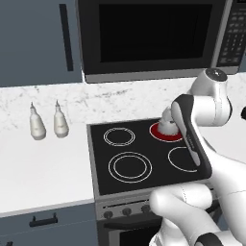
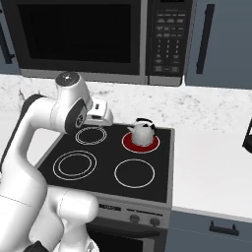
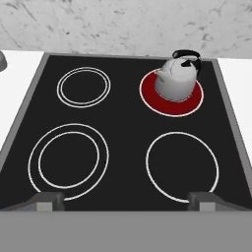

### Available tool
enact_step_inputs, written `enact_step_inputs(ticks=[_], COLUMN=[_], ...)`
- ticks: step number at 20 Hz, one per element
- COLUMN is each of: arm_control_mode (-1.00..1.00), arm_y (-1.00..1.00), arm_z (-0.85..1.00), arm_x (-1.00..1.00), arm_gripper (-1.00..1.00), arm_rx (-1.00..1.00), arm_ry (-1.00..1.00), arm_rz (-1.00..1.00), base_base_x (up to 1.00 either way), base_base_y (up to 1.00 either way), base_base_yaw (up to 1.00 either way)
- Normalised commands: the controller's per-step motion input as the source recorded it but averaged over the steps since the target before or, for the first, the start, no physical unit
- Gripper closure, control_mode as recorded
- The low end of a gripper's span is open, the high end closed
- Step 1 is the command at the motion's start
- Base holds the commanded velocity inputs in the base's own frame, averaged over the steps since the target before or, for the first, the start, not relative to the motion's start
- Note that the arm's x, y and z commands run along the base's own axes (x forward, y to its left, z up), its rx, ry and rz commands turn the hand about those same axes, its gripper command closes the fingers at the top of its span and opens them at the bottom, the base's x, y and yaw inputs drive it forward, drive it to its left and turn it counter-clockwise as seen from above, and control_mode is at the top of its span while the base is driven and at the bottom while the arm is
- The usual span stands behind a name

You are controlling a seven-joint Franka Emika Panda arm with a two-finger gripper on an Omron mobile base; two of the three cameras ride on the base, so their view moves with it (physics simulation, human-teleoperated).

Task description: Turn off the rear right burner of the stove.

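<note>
Nearest my camera, my gripper point(image 3: 125, 199) hangs with fingertips point(image 3: 47, 201) spread wide apart and empty over the front edge of the stove point(image 3: 123, 123), my arm folded high above the cooktop, looking down at the rear right burner point(image 3: 147, 96) glowing red under a grey kettle point(image 3: 176, 78) whose spout faces left.

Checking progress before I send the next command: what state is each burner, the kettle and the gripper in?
rear right burner: glowing red, on.
kettle: upright on that burner.
rear left burner: black, off.
front left burner: black, off.
front right burner: black, off.
gripper: open, above the stove's front edge.
</note>
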Motion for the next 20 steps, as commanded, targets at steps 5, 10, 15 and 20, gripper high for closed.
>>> enact_step_inputs(ticks=[5, 10, 15, 20], arm_control_mode=[1.0, 1.0, 1.0, 1.0], arm_y=[0.0, 0.0, 0.0, 0.0], arm_z=[0.0, 0.0, 0.0, 0.0], arm_x=[0.0, 0.0, 0.0, 0.0], arm_gripper=[-1.0, -1.0, -1.0, -1.0], arm_rx=[0.0, 0.0, 0.0, 0.0], arm_ry=[0.0, 0.0, 0.0, 0.0], arm_rz=[0.0, 0.0, 0.0, 0.0], base_base_x=[-0.01, 0.0, 0.0, 0.0], base_base_y=[-0.39, -0.37, -0.41, -0.39], base_base_yaw=[0.0, 0.0, 0.0, 0.0])
